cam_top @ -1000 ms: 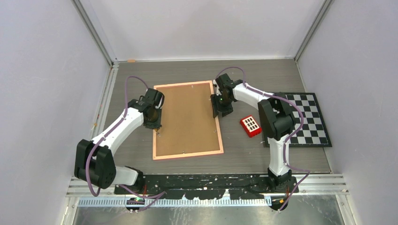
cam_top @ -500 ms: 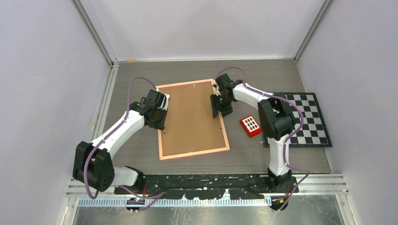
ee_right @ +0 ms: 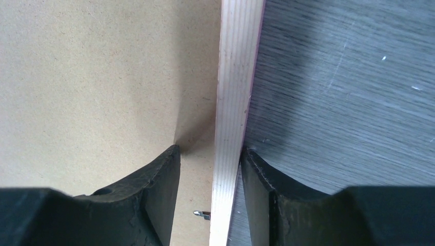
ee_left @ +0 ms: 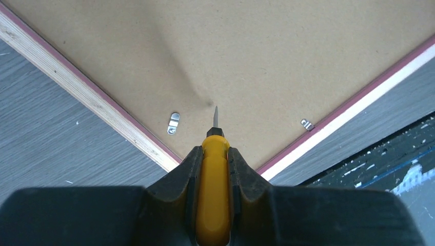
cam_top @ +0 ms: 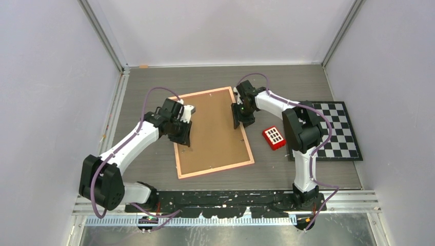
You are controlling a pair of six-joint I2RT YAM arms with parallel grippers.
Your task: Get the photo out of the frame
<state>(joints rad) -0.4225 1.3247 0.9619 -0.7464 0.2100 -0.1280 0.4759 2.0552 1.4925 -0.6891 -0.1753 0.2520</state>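
Observation:
The frame (cam_top: 215, 128) lies face down, its brown fibreboard back up inside a thin pink border. The photo is hidden under it. My left gripper (cam_top: 183, 134) is shut on a yellow-handled screwdriver (ee_left: 214, 195). The tool's tip is just above the backboard near the frame's near-left corner, between two metal clips (ee_left: 174, 123). My right gripper (cam_top: 240, 120) straddles the frame's right border (ee_right: 236, 102). One finger (ee_right: 161, 179) is on the backboard with a gap to the border. The other finger (ee_right: 259, 179) is on the table against the outer edge.
A black-and-white checkerboard (cam_top: 336, 130) lies at the right. A small red block with white squares (cam_top: 273, 137) sits between it and the frame. Grey walls close in the table on three sides. A black rail runs along the near edge (ee_left: 390, 154).
The frame has swung counter-clockwise, its near end sliding right. My left gripper has moved right with the screwdriver, from the frame's left edge to above the backboard. The right gripper has stayed put.

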